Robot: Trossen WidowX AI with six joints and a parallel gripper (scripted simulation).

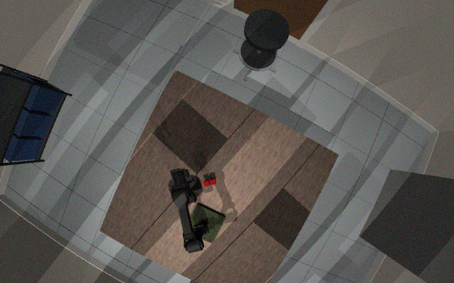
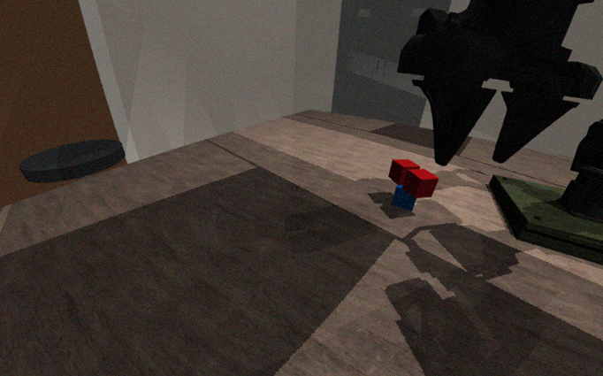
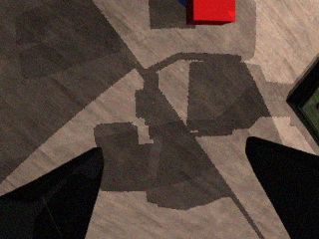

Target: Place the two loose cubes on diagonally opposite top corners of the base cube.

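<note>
The counter (image 1: 275, 150) (image 2: 210, 303) (image 3: 60, 124) looks like matt, grained wood. The cubes (image 1: 209, 182) (image 2: 420, 183) (image 3: 213, 11) look smooth, like plain plastic. The claw (image 2: 468, 127) (image 3: 175, 150) has a dull black finish.

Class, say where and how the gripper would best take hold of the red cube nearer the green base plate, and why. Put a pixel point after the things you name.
Probably by two opposite upright side faces, tool (image 1: 194, 184) (image 2: 470, 161) (image 3: 175, 150) coming from above: the red cube (image 2: 421, 183) (image 3: 211, 11) sits level, flat-sided, overhanging the blue cube (image 2: 403, 199). Avoid the faces toward the other red cube (image 2: 403, 169).
</note>
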